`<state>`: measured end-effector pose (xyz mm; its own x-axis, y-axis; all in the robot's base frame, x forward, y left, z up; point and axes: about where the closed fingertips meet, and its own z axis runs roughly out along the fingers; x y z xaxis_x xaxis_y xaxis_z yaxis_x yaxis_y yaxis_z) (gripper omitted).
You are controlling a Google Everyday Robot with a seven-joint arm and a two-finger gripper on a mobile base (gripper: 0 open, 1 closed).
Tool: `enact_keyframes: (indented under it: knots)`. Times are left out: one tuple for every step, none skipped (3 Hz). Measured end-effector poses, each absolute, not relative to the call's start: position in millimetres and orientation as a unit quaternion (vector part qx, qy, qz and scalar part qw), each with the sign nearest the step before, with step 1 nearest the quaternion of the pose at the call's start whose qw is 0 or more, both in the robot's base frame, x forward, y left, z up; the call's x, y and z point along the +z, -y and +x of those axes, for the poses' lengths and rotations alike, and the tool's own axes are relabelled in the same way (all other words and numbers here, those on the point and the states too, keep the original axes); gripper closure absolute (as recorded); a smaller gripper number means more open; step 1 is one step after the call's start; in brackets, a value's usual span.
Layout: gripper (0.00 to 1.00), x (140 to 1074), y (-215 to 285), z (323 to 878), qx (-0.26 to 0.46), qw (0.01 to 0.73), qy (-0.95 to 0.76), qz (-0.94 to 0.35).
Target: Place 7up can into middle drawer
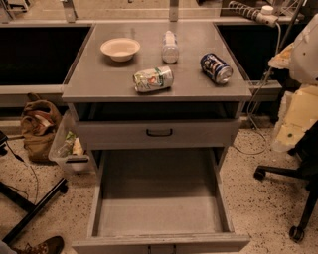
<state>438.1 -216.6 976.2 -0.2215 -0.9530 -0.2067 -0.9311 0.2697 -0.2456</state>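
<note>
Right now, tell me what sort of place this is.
Probably an office or lab workspace: a grey drawer cabinet, a rolling chair base on speckled floor, a power strip. The gripper is partly in view.

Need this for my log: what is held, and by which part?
Nothing visibly held: the gripper is open, and the 7up can lies free on the cabinet top.

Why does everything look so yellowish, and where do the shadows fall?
Camera view: warm light tints everything; shadow pools under the cabinet top and at the back of the middle drawer; glints on the 7up can and blue can; end effector partly in frame.
</note>
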Motion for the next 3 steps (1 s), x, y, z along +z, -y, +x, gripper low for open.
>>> enact_keyframes:
  knots:
    - [0.0,976,217,438,-0.034,0.159,-0.781,-0.603]
    - [0.0,968,211,466,-0.03,0.169,-0.772,-0.612]
    - [0.0,962,195,509,-0.027,0.181,-0.756,-0.628]
